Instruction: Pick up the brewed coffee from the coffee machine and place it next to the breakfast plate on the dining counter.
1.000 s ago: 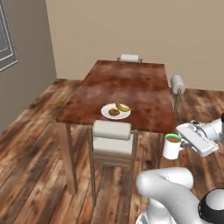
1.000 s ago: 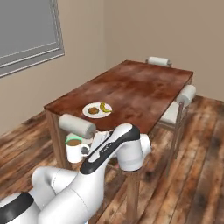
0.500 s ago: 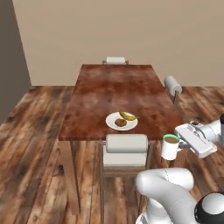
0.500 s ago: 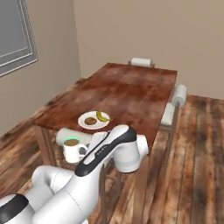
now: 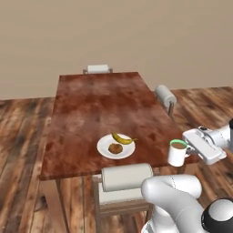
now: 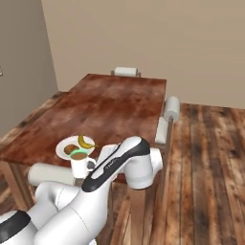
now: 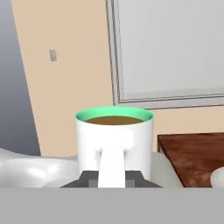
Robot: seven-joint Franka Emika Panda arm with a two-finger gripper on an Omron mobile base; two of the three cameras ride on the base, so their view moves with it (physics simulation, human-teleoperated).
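My gripper (image 5: 187, 148) is shut on the handle of the brewed coffee (image 5: 177, 153), a small white mug with a green rim and brown liquid. It holds the mug upright in the air by the near right corner of the dining counter (image 5: 98, 107). The breakfast plate (image 5: 103, 150) with its banana (image 5: 123, 139) and pastry (image 5: 115, 148) lies on the counter to the mug's left. From the right base, the mug (image 6: 78, 163) hangs just in front of the plate (image 6: 61, 149), with the gripper (image 6: 93, 163) to its right. In the hand view the mug (image 7: 114, 135) stands close between the fingertips (image 7: 89, 177).
Grey chairs ring the counter: one (image 5: 127, 177) tucked in at the near end below the plate, one (image 5: 164, 94) on the right side, one (image 5: 98, 68) at the far end. A plank floor (image 6: 206, 158) lies to the right. The hand view faces a window (image 7: 170, 48) on a beige wall.
The base has driven and turned, so the whole scene shifted and the counter now lies straight ahead and closer. The mug stays in the shut gripper, held the same way.
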